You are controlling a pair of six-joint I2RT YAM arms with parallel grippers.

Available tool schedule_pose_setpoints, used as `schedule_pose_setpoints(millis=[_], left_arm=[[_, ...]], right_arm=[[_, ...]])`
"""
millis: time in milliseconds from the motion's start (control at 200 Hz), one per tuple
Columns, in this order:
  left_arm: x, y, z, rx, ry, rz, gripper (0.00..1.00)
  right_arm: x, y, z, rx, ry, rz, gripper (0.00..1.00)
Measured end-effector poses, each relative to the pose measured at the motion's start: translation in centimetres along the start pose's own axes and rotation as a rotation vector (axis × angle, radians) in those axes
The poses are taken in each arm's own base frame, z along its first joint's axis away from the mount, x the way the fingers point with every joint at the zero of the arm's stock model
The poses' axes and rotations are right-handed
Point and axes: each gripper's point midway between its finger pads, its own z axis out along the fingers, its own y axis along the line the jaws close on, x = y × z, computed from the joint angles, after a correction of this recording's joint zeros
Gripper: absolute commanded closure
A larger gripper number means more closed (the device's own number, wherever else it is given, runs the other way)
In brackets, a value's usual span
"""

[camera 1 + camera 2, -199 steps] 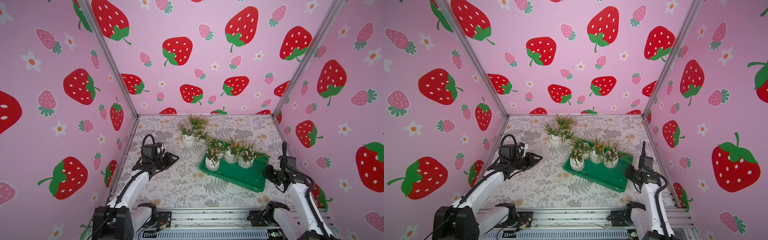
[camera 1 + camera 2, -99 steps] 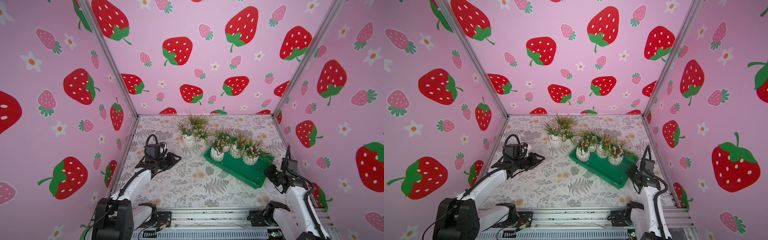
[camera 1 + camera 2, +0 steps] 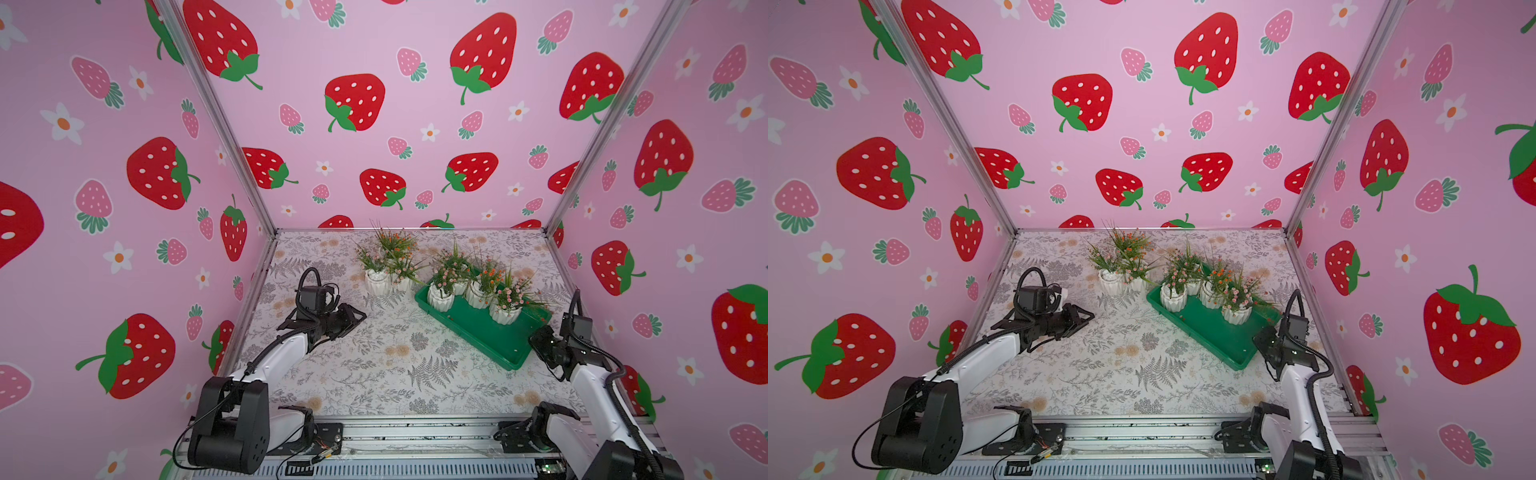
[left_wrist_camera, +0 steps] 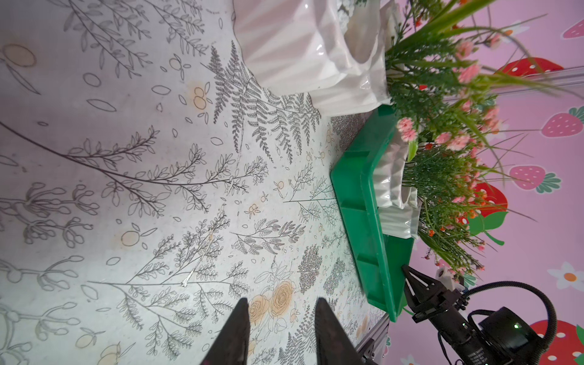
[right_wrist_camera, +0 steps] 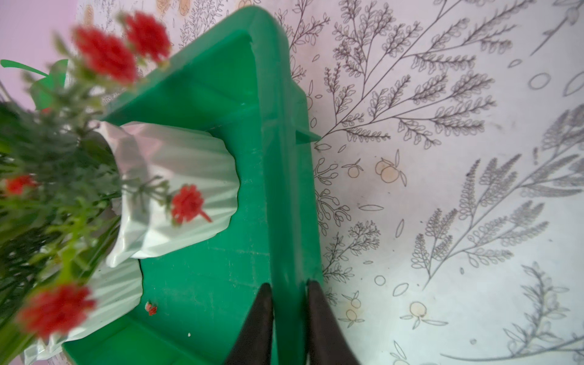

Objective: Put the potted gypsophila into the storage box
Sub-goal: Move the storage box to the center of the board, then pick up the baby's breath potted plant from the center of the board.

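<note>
The right claw (image 5: 288, 286) straddles the rim of the green tray (image 3: 494, 332) at the corner nearest it, one finger inside the wall and one outside; whether the fingers pinch the rim or merely flank it, I cannot tell. The left claw (image 4: 281, 303) hovers low over the table (image 3: 374, 374), its fingers partly spread with nothing between them.

Four stowed pots (image 3: 440, 297) stand upright in the tray, lined up along its back long side from the far end towards the right claw's end; the tray floor just ahead of that claw is bare. At least two loose pots (image 3: 377, 283) sit on the table ahead of the left claw and a little to one side; they touch each other and stand just beside the tray's far corner, with bare table between them and the fingertips.

The job looks partly done; the step in hand seems to be the right claw shifting and turning the tray by its rim, while the left claw waits. The reach for the next loose pot likely calls for the left claw to spread wider, since a pot looks broader than the present gap; it should close on the nearer pot's fluted wall without nudging its neighbour; then lift high enough to clear the rim and the stems, and set the pot down on the bare floor.
</note>
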Motion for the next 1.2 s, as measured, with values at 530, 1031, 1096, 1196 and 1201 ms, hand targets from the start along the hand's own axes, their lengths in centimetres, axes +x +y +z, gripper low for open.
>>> schedule_pose_setpoints(millis=[530,1031,1096,1196,1201], left_arm=[[-3.5,-2.0,-0.6,0.025,-0.127,-0.007,0.61],[-12.8,-6.5,1.4,0.062,-0.212,0.021,0.59],[-13.1,-6.5,2.7,0.046,-0.187,0.025,0.59],[-13.5,-5.9,4.6,-0.001,-0.146,0.031,0.6],[-13.5,-5.8,4.6,-0.004,-0.144,0.032,0.6]], right_arm=[[-4.8,7.0,-11.8,-0.253,-0.342,-0.178,0.59],[10.3,26.9,-4.1,-0.434,0.212,-1.106,0.58],[11.6,27.1,-3.1,-0.431,0.254,-1.147,0.58],[12.3,27.2,-2.6,-0.435,0.285,-1.18,0.58],[12.3,27.2,-2.6,-0.435,0.285,-1.18,0.58]])
